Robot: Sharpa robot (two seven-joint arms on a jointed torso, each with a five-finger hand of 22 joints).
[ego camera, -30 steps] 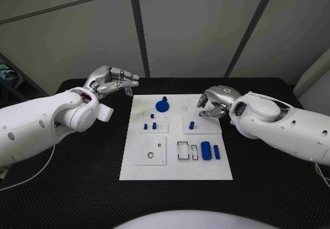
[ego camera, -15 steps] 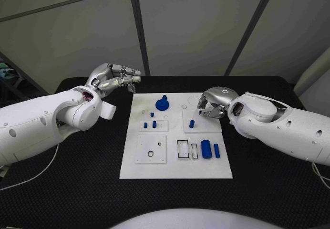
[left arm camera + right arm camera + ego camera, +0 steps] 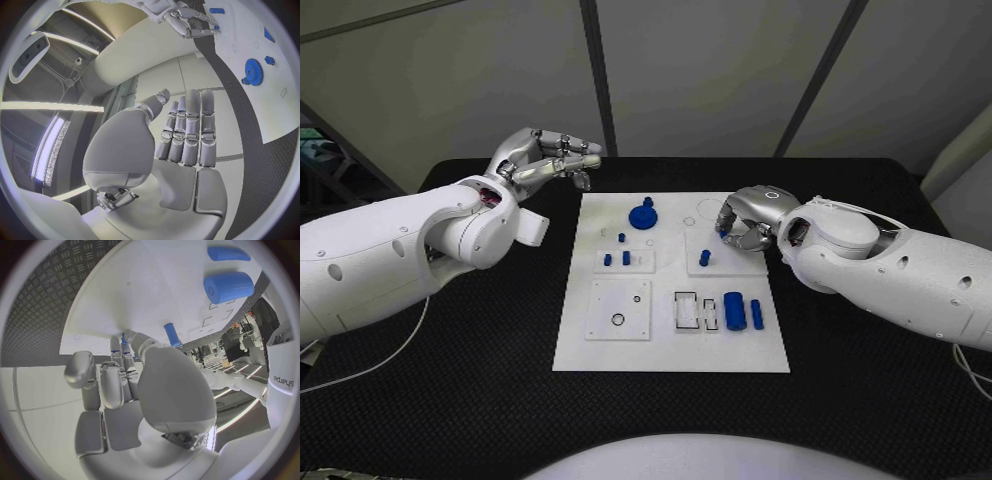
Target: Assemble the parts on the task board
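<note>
task board (image 3: 672, 350) mid-table (image 3: 473, 400) | gear part (image 3: 643, 216) far end | cylinder (image 3: 733, 309) near-right

The right hand (image 3: 741, 225) covers the task board's (image 3: 672, 345) upper right corner; whether its fingertips pinch anything cannot be told.

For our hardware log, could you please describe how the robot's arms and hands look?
Both arms are bulky, smooth white shells with small dark dots. Each ends in a silver metallic hand: left hand, right hand. A thin white cable trails from the left arm, and the right arm bears dark lettering.
</note>
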